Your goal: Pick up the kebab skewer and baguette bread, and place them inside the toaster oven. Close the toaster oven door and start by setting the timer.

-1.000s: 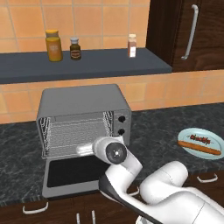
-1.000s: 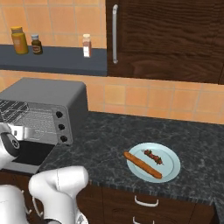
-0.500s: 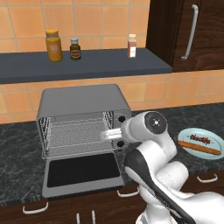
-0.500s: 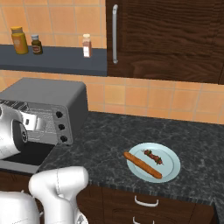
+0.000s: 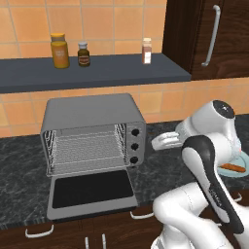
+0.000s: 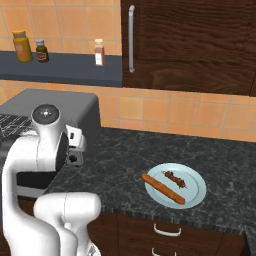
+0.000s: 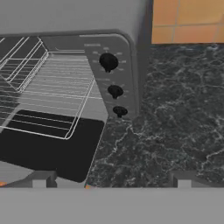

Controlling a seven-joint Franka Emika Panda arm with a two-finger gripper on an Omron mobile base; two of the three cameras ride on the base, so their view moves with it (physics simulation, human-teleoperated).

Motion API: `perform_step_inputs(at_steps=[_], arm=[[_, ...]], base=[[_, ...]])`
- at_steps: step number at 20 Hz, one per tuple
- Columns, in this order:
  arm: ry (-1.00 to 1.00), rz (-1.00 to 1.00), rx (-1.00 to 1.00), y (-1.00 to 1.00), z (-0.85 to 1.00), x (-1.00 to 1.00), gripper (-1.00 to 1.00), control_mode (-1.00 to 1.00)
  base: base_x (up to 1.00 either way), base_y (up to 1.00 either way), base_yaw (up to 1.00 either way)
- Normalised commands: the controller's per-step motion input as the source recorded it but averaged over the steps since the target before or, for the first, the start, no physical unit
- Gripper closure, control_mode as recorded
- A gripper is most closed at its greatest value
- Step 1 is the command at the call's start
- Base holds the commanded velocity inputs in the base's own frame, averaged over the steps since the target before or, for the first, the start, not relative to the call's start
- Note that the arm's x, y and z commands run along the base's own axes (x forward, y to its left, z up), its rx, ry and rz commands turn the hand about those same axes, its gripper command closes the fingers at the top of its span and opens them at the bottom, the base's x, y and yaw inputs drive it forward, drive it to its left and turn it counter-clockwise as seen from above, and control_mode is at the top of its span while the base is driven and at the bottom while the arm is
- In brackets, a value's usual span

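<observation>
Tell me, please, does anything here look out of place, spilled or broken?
Nothing stands out. The toaster oven stands square with its door folded down flat, and the baguette bread and kebab skewer lie on the plate, apart.

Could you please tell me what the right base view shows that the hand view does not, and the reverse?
Right base view alone: the plate carrying the baguette bread and kebab skewer, the shelf jars, and a cabinet handle. Hand view alone: all three black knobs. Both: the toaster oven, dark counter, orange tiles.
</observation>
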Motion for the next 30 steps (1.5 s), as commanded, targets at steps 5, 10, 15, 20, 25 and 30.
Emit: perform_step_inputs(at_steps=[5,10,15,20,25,30], arm=[[0.16,0.25,-0.02,-0.89,-0.26,0.0,-1.0,-1.0],[0.16,0.14,-0.23,-0.28,-0.59,0.0,-1.0,-1.0],[0.19,0.16,-0.12,-0.4,-0.34,0.2,-1.0,-1.0],[0.12,0.21,0.0,-0.65,-0.26,0.4,-1.0,-1.0],[0.13,0.14,-0.11,-0.52,-0.4,0.41,-1.0,-1.0],[0.07,0.11,-0.08,-0.59,-0.46,0.43,-1.0,-1.0]], base=[[0.0,0.0,0.0],[0.0,0.0,0.0],[0.0,0.0,0.0],[0.0,0.0,0.0],[0.0,0.0,0.0],[0.0,0.0,0.0]])
